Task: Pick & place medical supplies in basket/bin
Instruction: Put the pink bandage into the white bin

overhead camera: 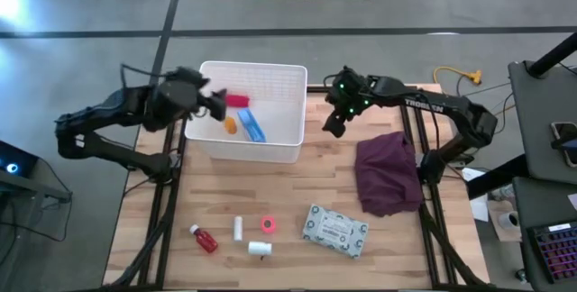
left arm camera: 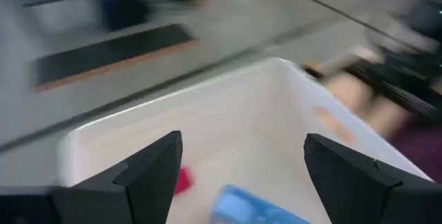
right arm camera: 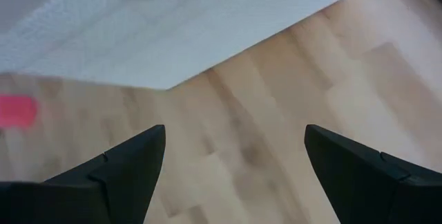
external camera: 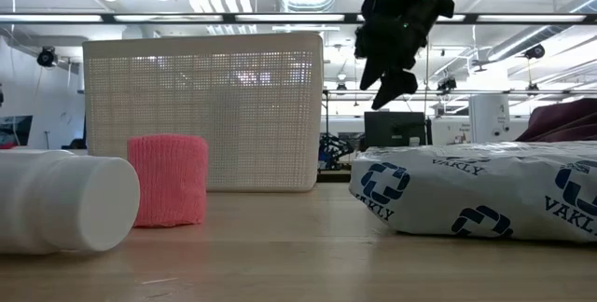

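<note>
The white perforated basket (overhead camera: pixel 294 103) stands at the table's far side and holds a red item (overhead camera: pixel 237 101), an orange item (overhead camera: pixel 231 124) and a blue-white box (overhead camera: pixel 254 127). My left gripper (overhead camera: pixel 219 104) hovers open over the basket's left rim, empty; its wrist view shows the box (left arm camera: pixel 255 207) below. My right gripper (overhead camera: pixel 332 126) hangs open and empty above the bare wood just right of the basket (right arm camera: pixel 193 23). Near the table's front lie a red bottle (overhead camera: pixel 203 238), a white bottle (overhead camera: pixel 238 228), a pink roll (overhead camera: pixel 268 224), another white bottle (overhead camera: pixel 260 248) and the pale green wipes pack (overhead camera: pixel 335 230).
A dark maroon cloth (overhead camera: pixel 389 173) lies bunched on the table's right side, beside the right arm. Bare wood lies between the basket and the front row of supplies. In the low view the pink roll (external camera: pixel 168 179) and a white bottle (external camera: pixel 65 199) stand before the basket (external camera: pixel 205 111).
</note>
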